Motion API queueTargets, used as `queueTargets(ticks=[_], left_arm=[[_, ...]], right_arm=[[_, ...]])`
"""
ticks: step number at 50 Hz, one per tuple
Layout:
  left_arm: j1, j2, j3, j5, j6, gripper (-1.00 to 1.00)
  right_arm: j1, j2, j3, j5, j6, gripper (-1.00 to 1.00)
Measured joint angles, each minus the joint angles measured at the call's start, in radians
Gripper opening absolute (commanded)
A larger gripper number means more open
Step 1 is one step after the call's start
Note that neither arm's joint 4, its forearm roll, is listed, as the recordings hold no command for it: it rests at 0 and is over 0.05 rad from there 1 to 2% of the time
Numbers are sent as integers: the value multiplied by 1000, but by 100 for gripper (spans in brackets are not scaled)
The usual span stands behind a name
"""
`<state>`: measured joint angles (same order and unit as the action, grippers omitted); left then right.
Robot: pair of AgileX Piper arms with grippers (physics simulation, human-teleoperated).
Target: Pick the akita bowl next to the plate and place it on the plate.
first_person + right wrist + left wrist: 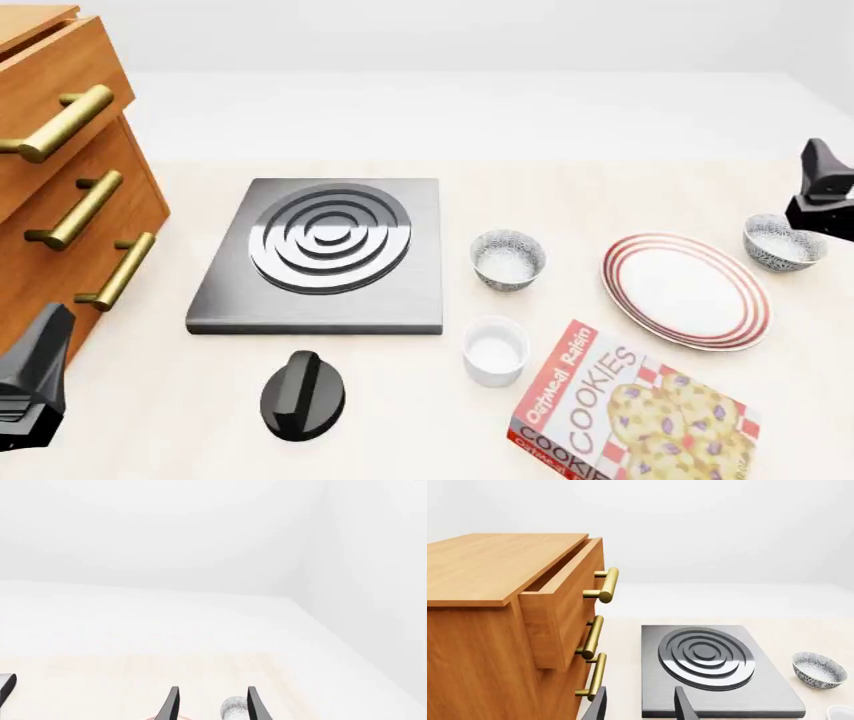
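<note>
The fingers of the right gripper point(210, 704) stand a narrow gap apart with nothing between them, and beyond one fingertip the speckled rim of the akita bowl point(782, 243) shows, but the bowl lies well ahead of the fingers and below them rather than centred in the gap. In the front view the right gripper point(825, 200) hangs high above the table, still well short of this bowl at the table's right edge; the left gripper point(639, 705), also slightly parted and empty, sits far off by the wooden drawer cabinet point(60, 170), so the right arm is plainly the nearer one. The bowl is round, with no long axis to align to; any rim pinch should do. It is small, grey-speckled outside and white inside, upright, just beside the plate point(687, 290) on the plate's right and far side, seemingly not touching it. The plate is large, flat and white with red rings. A second, matching bowl point(509, 258) stands left of the plate, well apart from it, with a plain white ramekin point(494, 351) near it and a cookie box point(625, 410) below the plate.
</note>
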<state>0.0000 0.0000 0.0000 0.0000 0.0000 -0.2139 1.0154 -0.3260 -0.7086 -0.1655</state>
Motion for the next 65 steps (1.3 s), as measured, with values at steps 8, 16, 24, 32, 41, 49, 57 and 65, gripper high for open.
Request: queueTargets(ticks=[8, 16, 24, 32, 41, 49, 57, 65], left_arm=[[0, 0, 0, 0, 0, 100], [0, 0, 0, 0, 0, 100], [0, 0, 0, 0, 0, 100], [0, 0, 0, 0, 0, 100], [0, 0, 0, 0, 0, 100], [0, 0, 0, 0, 0, 100], [0, 0, 0, 0, 0, 100], [0, 0, 0, 0, 0, 100]], right_arm=[[-2, 26, -10, -14, -8, 100], [-5, 53, -22, -27, -15, 100], [-24, 92, -59, -20, -14, 100], [-43, 123, -84, -17, -14, 100], [-59, 146, -104, -17, -18, 100], [-74, 165, -121, -16, -20, 100], [-90, 182, -137, -13, -23, 100], [-108, 198, -153, -8, -24, 100]])
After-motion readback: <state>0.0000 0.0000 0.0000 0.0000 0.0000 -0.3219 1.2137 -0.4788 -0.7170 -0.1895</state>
